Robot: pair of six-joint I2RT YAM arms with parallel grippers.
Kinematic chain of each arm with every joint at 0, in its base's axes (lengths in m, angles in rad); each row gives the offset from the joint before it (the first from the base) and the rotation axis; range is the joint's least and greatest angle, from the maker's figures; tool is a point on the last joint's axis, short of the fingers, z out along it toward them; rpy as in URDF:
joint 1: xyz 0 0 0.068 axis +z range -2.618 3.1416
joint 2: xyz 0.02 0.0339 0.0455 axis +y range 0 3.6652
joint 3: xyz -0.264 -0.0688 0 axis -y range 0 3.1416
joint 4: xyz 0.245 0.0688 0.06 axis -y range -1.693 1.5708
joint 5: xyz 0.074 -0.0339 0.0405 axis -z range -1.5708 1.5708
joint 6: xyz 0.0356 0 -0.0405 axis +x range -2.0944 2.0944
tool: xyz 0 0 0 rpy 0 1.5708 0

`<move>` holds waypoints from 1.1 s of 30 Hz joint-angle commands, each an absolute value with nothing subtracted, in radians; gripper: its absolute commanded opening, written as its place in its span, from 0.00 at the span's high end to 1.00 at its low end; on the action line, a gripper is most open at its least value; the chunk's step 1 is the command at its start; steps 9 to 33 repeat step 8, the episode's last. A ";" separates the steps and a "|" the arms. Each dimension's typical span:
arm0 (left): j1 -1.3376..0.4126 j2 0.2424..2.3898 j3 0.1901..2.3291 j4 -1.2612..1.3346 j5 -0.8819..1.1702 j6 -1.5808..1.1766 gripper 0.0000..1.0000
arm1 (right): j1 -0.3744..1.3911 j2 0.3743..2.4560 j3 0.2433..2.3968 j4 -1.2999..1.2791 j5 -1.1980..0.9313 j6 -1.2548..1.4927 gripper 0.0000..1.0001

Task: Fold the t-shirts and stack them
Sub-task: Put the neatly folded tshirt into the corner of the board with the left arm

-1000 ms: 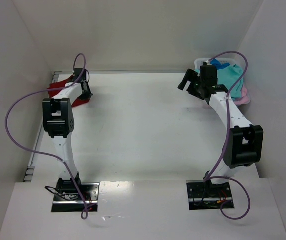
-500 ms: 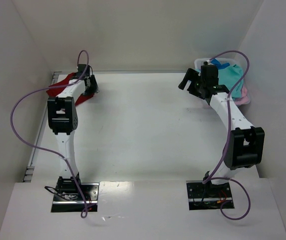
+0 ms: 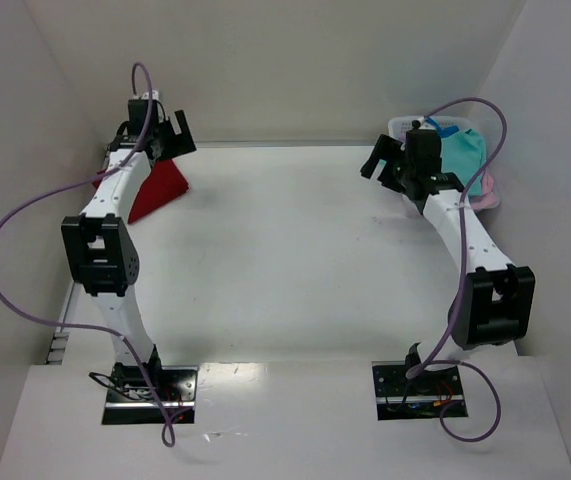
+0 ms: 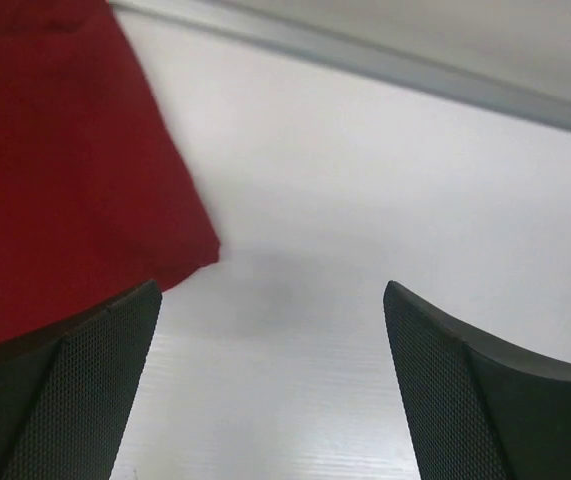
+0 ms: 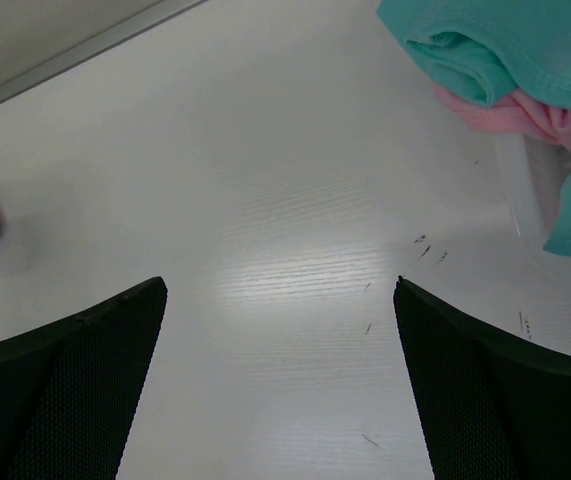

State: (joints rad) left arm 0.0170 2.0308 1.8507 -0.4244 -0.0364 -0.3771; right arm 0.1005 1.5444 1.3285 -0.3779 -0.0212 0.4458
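Black, mesh-padded left tool (image 4: 270,290): jaws spread wide, nothing held, bare white surface (image 4: 385,190) showing between them. Dark red t-shirt (image 4: 65,150): lies flat on the surface ahead and to the left of this tool, with one corner ending just beside the left finger's tip and its near edge passing behind that finger. Right tool (image 5: 280,285): black, same make, jaws equally wide, nothing held, poised over bare surface. Teal t-shirt (image 5: 525,40): ahead and to the right of the right tool, bunched and draped over the rim of the pale laundry basket (image 5: 530,195). Pink t-shirt (image 5: 515,112): crumpled directly under the teal fold, touching it. Blue t-shirt (image 3: 443,128): a small patch at the basket's far side in the overhead view, beyond the right tool. Seen from the right tool, the red cloth is a sliver far off to its left.
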 commanded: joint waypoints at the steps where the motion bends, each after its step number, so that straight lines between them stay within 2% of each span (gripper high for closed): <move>1: 0.018 1.907 1.804 -0.370 0.067 -0.354 0.00 | 0.107 1.451 1.316 -0.333 0.009 0.416 0.00; 8: 0.018 1.783 1.640 -0.322 0.185 -0.364 0.00 | 0.107 1.381 1.270 -0.347 0.028 0.416 0.00; 33: 0.018 1.783 1.640 -0.322 0.185 -0.364 0.00 | 0.107 1.381 1.270 -0.347 0.028 0.416 0.00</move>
